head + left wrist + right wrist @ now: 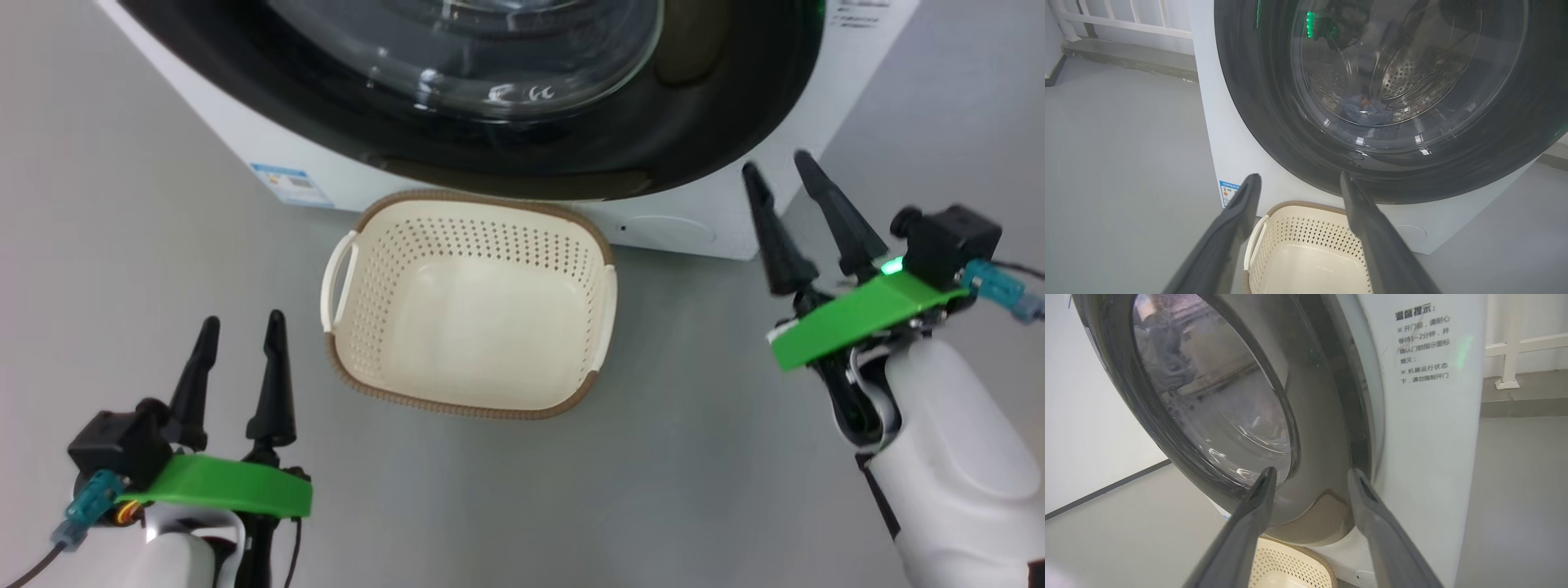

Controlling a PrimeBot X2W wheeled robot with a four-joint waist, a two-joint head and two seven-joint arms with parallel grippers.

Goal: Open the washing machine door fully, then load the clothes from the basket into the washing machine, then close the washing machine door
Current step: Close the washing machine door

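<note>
So the washing machine [694, 220] has its door [718, 122] sitting shut against the white front, black ring and glass bowl facing the robot. Through the glass in the left wrist view you can make out a bit of light-blue clothes [1367, 113] lying at the bottom of the steel drum, though it's blurry behind the reflections. The basket [473, 245] is on the grey floor [122, 204] right in front of the machine, just below the door, upright, with its bare cream bottom showing and one handle toward the robot's left. There's a small blue label [291, 184] low on the machine's front, just beside the basket's far left corner. The left gripper [243, 318] hangs low on the left, well clear of the basket, fingers spread wide with nothing between them. The right gripper [777, 162] is up near the machine's lower right corner, fingers parted and holding nothing; in its own wrist view they point at the door's lower edge, where the ring meets the front.
</note>
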